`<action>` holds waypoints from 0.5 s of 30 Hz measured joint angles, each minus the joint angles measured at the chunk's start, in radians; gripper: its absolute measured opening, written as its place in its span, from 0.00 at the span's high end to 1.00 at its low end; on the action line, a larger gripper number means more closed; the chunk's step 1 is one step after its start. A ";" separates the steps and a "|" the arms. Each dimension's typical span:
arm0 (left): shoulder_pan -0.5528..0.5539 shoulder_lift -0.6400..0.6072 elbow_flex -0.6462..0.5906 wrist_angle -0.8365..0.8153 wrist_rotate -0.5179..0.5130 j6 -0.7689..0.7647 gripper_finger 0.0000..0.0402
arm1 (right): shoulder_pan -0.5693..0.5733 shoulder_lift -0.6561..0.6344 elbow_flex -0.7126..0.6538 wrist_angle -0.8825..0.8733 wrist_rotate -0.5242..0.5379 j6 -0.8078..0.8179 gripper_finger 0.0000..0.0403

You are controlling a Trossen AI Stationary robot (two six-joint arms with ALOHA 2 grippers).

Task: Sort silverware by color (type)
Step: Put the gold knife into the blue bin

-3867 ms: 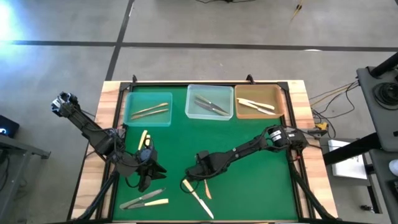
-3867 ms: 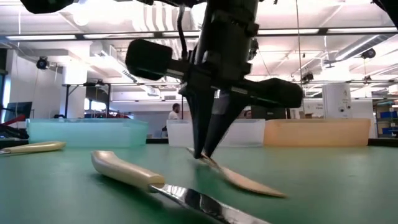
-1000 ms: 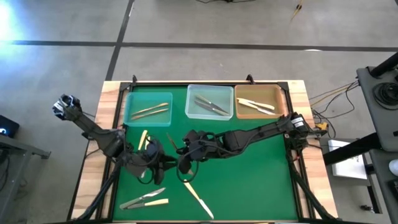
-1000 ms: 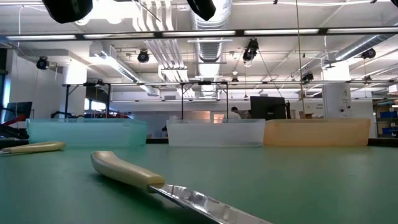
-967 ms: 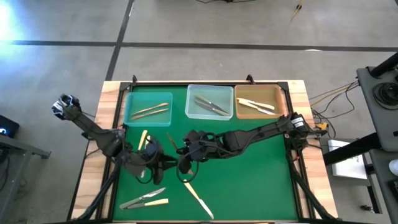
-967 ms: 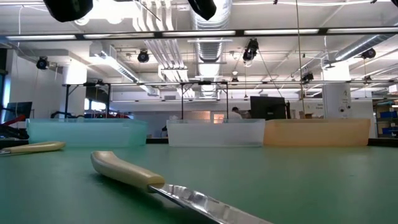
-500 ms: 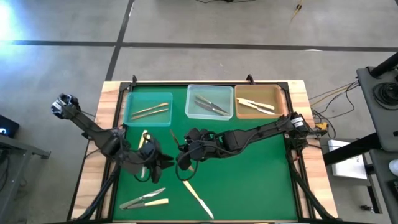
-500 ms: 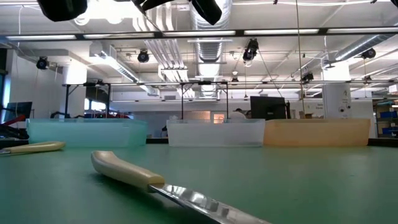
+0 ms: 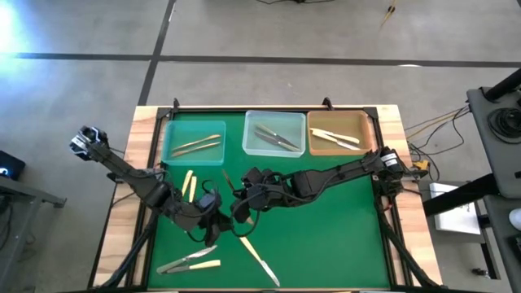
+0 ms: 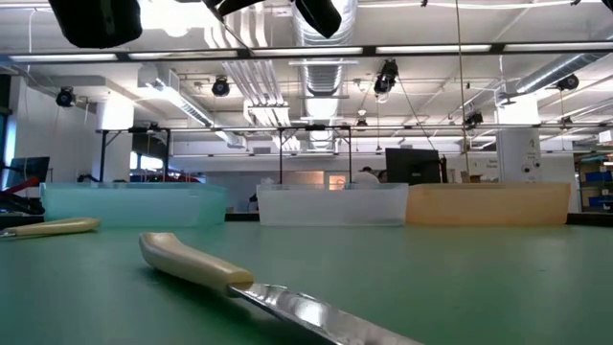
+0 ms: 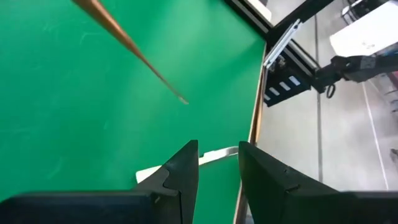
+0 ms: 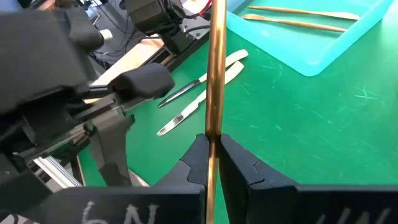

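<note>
Knives on the mat.

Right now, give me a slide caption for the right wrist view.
Right tool shut on a golden-bronze piece above the green mat, left arm close by.

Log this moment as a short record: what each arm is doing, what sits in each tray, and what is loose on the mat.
right gripper: fingers shut on a golden-bronze piece, held above the mat
left gripper: fingers apart, empty, near the right gripper at mid-mat
left tray: two golden-bronze pieces
middle tray: silver-grey pieces
right tray: cream-yellow pieces
loose on the green mat: cream-handled knife and several other pieces
</note>
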 joint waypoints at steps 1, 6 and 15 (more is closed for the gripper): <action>0.001 0.002 0.000 -0.001 0.002 -0.005 0.76 | 0.000 0.000 0.000 0.000 0.000 0.005 0.97; -0.005 0.006 -0.003 -0.003 0.005 -0.120 0.76 | 0.000 0.000 0.000 0.000 0.003 0.029 0.97; -0.005 0.006 -0.005 -0.013 -0.019 -0.131 0.76 | 0.000 0.000 0.000 -0.004 0.003 0.026 0.97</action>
